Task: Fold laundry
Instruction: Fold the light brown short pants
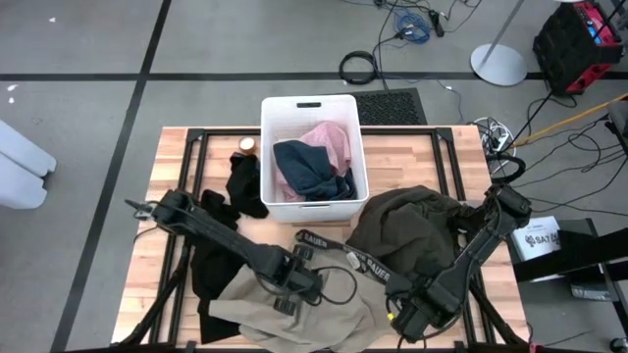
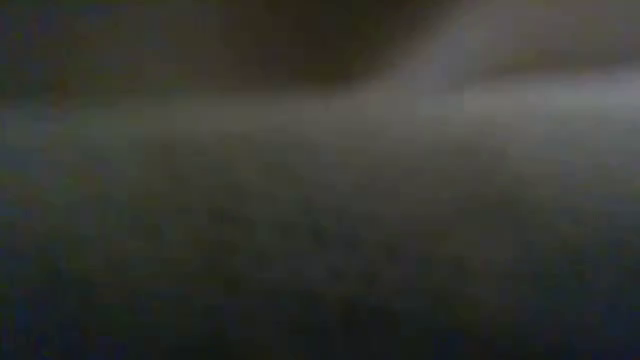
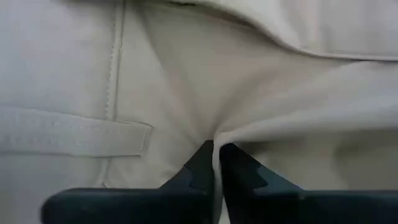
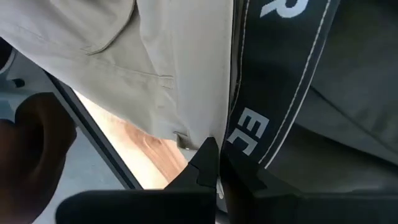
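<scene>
Left gripper: the left gripper (image 3: 216, 163) sat low on the beige-tan garment (image 1: 294, 314) at the near edge of the tabletop (image 1: 177, 157), its fingers nearly closed with a thin ridge of the cloth pinched between them.
Right gripper: the right gripper (image 4: 214, 163) was closed tight at the garment's right edge, where the beige cloth met a black printed strap (image 4: 280, 81); it appeared to nip the beige hem, though the strap lay just beside it.
Step in hand: probably spreading or drawing the beige-tan garment flat before a fold.
Doing it well: both grips should hold only the beige layer, keep level with each other, and pull apart evenly so the cloth smooths without dragging the strap or the neighbouring dark pile along.
Garment count: one beige-tan near the front; one dark olive-grey garment (image 1: 412, 221) heaped to its right; black cloth (image 1: 245, 186) left of the bin, perhaps two pieces; one navy garment (image 1: 309, 172) and one pale pink garment (image 1: 334, 142) inside.
Bins: one white bin (image 1: 267, 147), at the far middle.
Low view: blocked by cloth.
</scene>
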Action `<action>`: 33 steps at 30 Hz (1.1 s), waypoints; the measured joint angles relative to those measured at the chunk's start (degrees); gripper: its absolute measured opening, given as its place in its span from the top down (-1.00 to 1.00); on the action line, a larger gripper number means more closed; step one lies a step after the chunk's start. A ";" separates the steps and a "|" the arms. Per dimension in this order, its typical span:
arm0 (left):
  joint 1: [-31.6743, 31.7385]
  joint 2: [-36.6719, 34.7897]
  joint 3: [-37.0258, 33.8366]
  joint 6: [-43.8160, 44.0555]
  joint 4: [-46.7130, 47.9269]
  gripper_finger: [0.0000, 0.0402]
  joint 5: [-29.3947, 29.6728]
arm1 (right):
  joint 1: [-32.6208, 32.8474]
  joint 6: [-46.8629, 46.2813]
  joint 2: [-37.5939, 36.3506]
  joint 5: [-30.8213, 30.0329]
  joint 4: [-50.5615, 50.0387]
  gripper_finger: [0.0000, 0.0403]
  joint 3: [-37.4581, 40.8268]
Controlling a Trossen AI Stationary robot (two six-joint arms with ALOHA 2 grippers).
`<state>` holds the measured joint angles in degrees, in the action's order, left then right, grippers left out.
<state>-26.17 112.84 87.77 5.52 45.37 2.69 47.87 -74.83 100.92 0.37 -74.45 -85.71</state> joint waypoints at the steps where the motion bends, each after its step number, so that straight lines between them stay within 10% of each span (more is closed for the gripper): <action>1: 0.00 -0.71 0.16 -0.02 0.18 0.78 -0.85 | 0.08 0.00 0.00 0.03 0.28 1.00 0.02; 16: 2.06 -18.16 -0.65 5.06 11.42 0.01 2.63 | 0.25 0.39 0.00 0.05 1.33 1.00 0.02; 27: 13.60 -32.34 -25.73 30.37 -14.51 -0.02 -8.99 | 0.25 2.76 0.00 0.01 2.44 1.00 0.02; 33: 14.25 -31.81 -34.11 39.02 -17.84 -0.01 1.23 | 0.25 3.48 0.00 -0.01 2.48 1.00 0.02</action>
<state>-11.92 81.03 53.65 44.53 27.53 3.92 48.12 -71.34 100.92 0.36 -71.96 -85.69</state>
